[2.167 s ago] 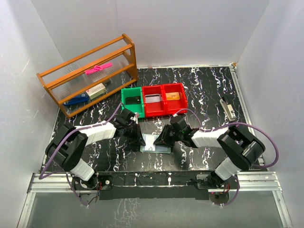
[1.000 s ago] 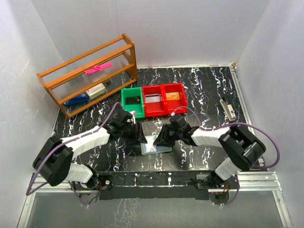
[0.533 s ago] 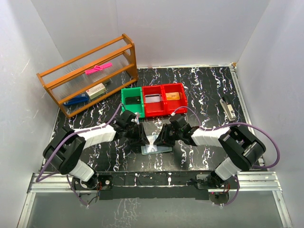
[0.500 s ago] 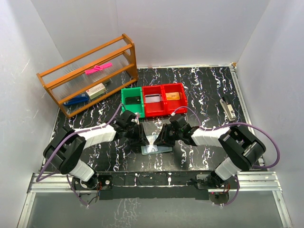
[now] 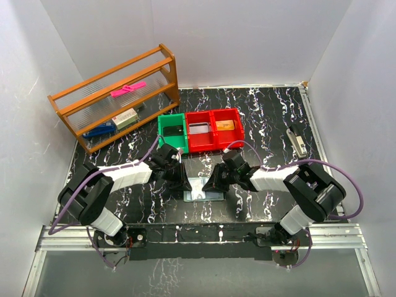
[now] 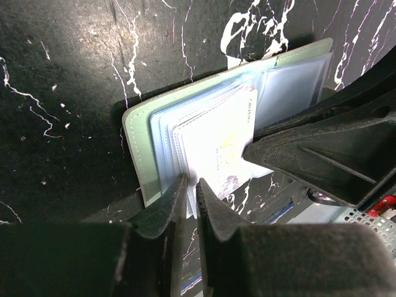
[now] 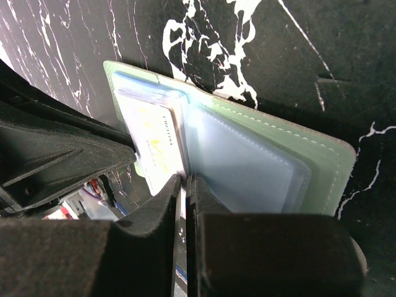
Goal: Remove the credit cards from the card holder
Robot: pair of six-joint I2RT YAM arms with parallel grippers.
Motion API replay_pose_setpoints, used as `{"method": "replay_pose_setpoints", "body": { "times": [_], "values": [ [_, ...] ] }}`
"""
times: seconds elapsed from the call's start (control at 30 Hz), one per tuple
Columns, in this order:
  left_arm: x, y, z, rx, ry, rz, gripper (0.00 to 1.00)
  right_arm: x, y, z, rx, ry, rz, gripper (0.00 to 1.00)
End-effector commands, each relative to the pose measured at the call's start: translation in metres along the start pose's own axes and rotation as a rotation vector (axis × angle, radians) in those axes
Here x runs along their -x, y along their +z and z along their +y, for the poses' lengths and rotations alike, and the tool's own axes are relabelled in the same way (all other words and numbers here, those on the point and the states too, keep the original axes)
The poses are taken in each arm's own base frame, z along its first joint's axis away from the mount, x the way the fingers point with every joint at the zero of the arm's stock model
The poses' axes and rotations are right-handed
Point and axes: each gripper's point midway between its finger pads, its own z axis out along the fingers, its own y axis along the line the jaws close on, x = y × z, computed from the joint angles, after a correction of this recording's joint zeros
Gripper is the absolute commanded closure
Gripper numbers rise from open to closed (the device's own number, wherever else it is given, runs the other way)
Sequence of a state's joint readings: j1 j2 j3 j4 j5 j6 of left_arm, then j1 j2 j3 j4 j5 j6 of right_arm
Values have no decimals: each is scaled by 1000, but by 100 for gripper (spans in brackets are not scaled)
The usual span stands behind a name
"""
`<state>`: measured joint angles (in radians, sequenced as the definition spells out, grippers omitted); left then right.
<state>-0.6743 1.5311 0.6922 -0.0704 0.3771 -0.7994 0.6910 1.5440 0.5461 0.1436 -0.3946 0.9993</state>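
**A:** Claws first: how do they stand?

**B:** Both are down on the black, white-veined marble tabletop [image 6: 62,74]. They face each other tip to tip over the slim bifold card holder with pale green edging and blue-grey clear sleeves [image 7: 247,161]. The left claw [image 6: 189,184] is clenched to a thin slit, and the right claw [image 7: 183,179] is clenched just as tight.

**A:** Grasping anything?

**B:** I cannot tell. Each pair of tips sits right at the near edge of the sleeve stack, but whether a sleeve or a card is nipped in either slit is unclear.

**A:** Where is the holder?

**B:** It lies open and flat between the two claws. The half with the fanned sleeves is straight ahead of the left claw's tips. The plain blue-grey half is ahead and to the right of the right claw's tips.

**A:** And the card?

**B:** A whitish rectangular credit card with a gold emblem [image 6: 216,142] lies on top of the fanned sleeves, just ahead of the left claw. The right claw's tip reaches its edge. Whether it is tucked in a sleeve or lying loose is hard to tell.

**A:** Anything else nearby?

**B:** Beyond both claws, apart from the holder, a green plastic bin [image 5: 172,132] stands in a row with two red plastic bins [image 5: 213,129].
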Motion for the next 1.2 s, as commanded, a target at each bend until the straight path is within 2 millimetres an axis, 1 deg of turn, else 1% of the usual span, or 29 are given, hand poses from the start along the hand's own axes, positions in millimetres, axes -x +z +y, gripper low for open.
{"method": "replay_pose_setpoints", "body": {
  "times": [0.0,0.13,0.27,0.57,0.63,0.7,0.8,0.87,0.9,0.97,1.03,1.17],
  "values": [
    [-14,2,6,37,16,55,90,13,-7,36,123,-45,-60,99],
    [-14,-1,15,85,26,47,90,19,-13,26,58,-38,-109,100],
    [-17,-1,22,109,28,51,90,20,-17,21,42,-27,-129,100],
    [-17,-3,21,105,22,37,90,18,-16,13,5,-6,-114,100],
    [-14,-6,17,91,27,23,89,19,-16,10,-17,-1,-116,100],
    [-9,-11,2,34,64,2,83,18,-14,6,-32,3,-110,100],
    [7,-27,-29,-44,132,-73,62,15,-11,6,-19,6,-89,99],
    [16,-35,-42,-78,160,-108,54,11,-9,6,-2,18,-74,99],
    [18,-37,-47,-88,170,-116,51,11,-8,7,6,25,-74,99],
    [19,-34,-48,-86,172,-103,49,10,-7,6,13,37,-73,99],
    [15,-26,-44,-79,170,-66,49,10,-6,5,12,41,-76,98],
    [3,-11,-38,-60,163,7,52,8,-5,4,12,50,-68,97]
  ]
}}
